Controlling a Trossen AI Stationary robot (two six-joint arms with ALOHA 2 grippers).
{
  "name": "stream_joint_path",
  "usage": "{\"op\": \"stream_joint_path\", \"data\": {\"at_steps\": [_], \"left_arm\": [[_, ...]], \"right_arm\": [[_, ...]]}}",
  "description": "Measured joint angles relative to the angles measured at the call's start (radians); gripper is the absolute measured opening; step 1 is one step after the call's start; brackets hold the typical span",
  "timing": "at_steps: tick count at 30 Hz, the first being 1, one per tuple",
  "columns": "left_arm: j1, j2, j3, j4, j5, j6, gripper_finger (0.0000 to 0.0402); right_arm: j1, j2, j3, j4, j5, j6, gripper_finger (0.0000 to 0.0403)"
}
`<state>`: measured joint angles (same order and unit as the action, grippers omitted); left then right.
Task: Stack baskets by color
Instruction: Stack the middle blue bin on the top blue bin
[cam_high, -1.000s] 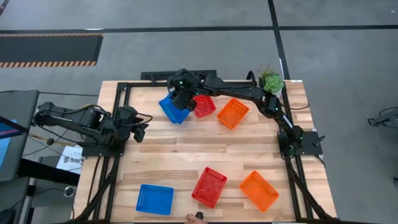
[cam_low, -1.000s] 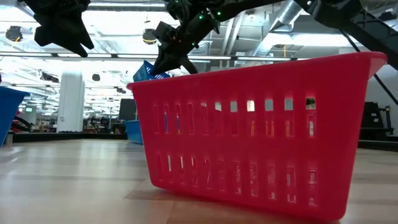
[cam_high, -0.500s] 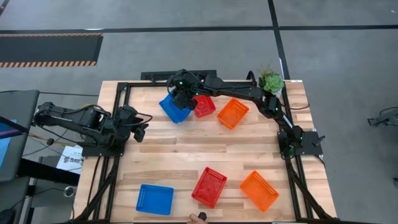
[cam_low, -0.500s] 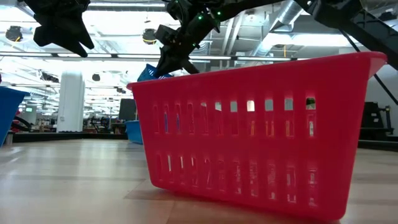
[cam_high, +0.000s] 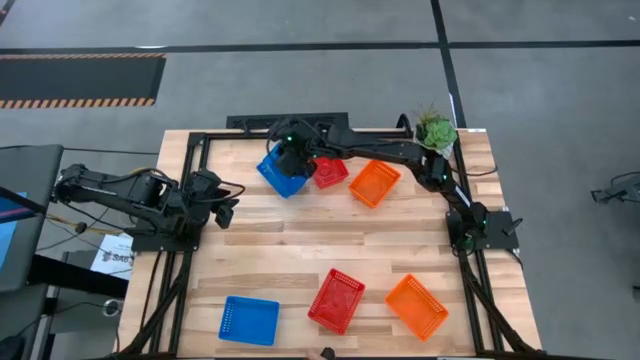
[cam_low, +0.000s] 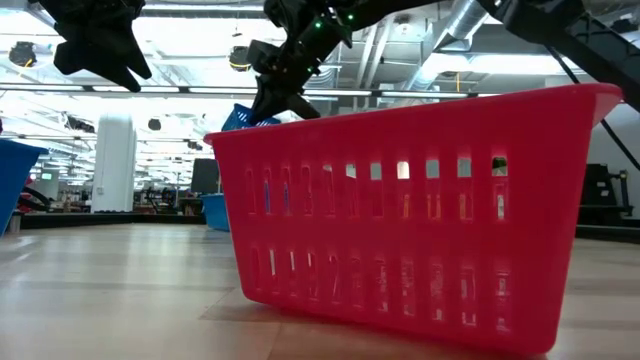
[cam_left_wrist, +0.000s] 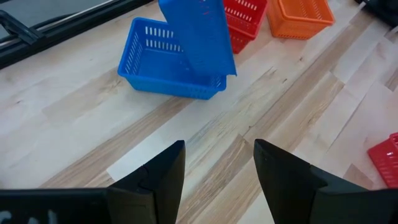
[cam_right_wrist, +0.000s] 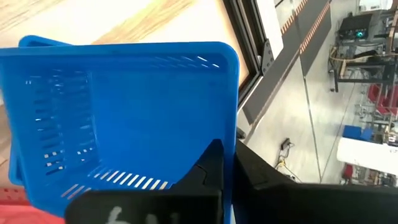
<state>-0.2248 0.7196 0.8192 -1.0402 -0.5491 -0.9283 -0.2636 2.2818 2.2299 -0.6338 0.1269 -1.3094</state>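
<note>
Seven baskets show from above on the tabletop (cam_high: 300, 240): three blue, two red, two orange (any nested ones cannot be told). All are shallow, rectangular, mesh-walled. At upper centre the right tool (cam_high: 291, 160) is clenched on the rim of a tilted blue basket (cam_left_wrist: 198, 34) above a second blue basket (cam_left_wrist: 163, 62). The left tool (cam_high: 224, 207) hangs released at middle left.
</note>
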Motion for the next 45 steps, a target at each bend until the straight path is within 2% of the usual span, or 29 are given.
{"op": "stream_joint_path", "data": {"at_steps": [4, 8, 14, 18, 22, 45], "left_arm": [[0.0, 0.0, 0.0, 0.0, 0.0, 0.0, 0.018], [0.0, 0.0, 0.0, 0.0, 0.0, 0.0, 0.018], [0.0, 0.0, 0.0, 0.0, 0.0, 0.0, 0.018], [0.0, 0.0, 0.0, 0.0, 0.0, 0.0, 0.018], [0.0, 0.0, 0.0, 0.0, -0.01, 0.0, 0.018], [0.0, 0.0, 0.0, -0.001, -0.015, 0.0, 0.018]], "right_arm": [[0.015, 0.0, 0.0, -0.002, 0.029, 0.0, 0.0026], [0.029, -0.006, -0.001, -0.008, 0.11, -0.006, 0.0014], [0.036, -0.035, 0.019, -0.035, 0.119, 0.009, 0.001], [0.035, -0.037, 0.1, -0.131, 0.102, 0.055, 0.0006], [0.025, -0.045, 0.128, -0.147, 0.0, 0.146, 0.0005], [-0.007, -0.034, 0.101, -0.203, -0.029, 0.256, 0.0003]]}}
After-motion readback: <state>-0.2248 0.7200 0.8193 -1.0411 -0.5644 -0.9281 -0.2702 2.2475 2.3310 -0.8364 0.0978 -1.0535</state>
